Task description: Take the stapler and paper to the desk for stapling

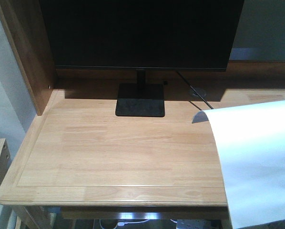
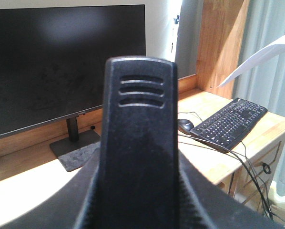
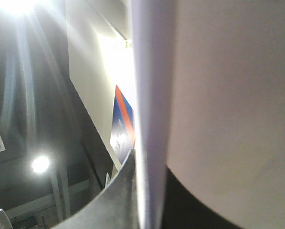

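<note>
In the left wrist view, my left gripper (image 2: 140, 212) is shut on the black stapler (image 2: 140, 133). The stapler stands between the jaws and fills the middle of the view, with three grooves near its top end. Its orange-red patch does not show. The white paper (image 1: 257, 157) hangs curved over the right front of the desk (image 1: 118, 148). A corner of the paper also shows in the left wrist view (image 2: 261, 55). In the right wrist view, my right gripper (image 3: 149, 202) is shut on the paper (image 3: 218, 95) and points up at the ceiling. Neither gripper shows in the front view.
A black monitor (image 1: 137, 33) on a flat stand (image 1: 140, 106) stands at the back of the desk, with a cable (image 1: 196, 91) behind it. A wooden side panel (image 1: 28, 52) rises on the left. A black keyboard (image 2: 230, 123) and a mouse (image 2: 185, 125) lie on a neighbouring surface.
</note>
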You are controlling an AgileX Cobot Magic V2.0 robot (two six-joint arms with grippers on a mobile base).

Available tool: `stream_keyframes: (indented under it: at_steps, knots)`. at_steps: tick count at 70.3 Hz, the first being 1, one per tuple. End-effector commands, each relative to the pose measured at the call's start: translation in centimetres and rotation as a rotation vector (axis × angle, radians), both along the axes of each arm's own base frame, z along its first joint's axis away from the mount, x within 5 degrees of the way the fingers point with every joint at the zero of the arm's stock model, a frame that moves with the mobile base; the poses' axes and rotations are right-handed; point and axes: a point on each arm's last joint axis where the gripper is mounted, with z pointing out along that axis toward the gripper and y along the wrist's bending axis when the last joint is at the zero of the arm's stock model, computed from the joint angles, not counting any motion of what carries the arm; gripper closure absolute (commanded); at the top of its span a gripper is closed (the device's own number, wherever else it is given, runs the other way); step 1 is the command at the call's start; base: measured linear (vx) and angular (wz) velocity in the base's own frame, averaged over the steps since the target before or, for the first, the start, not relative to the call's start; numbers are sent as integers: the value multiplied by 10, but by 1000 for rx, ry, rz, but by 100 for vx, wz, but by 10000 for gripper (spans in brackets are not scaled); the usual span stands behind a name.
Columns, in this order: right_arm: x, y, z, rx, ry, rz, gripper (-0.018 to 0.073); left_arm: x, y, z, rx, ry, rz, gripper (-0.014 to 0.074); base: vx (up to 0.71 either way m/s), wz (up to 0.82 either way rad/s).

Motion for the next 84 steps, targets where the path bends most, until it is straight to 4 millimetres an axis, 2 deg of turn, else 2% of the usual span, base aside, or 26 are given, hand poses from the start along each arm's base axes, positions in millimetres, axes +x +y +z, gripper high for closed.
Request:
stream_keyframes:
  at_steps: [1,84]
  knots:
    - [-3,-1,9,12,-54,1,566,1,0,16,-87,-91,-1,603,5,-2]
    - [-3,-1,9,12,-54,1,566,1,0,16,-88,-90,-1,603,6,-1]
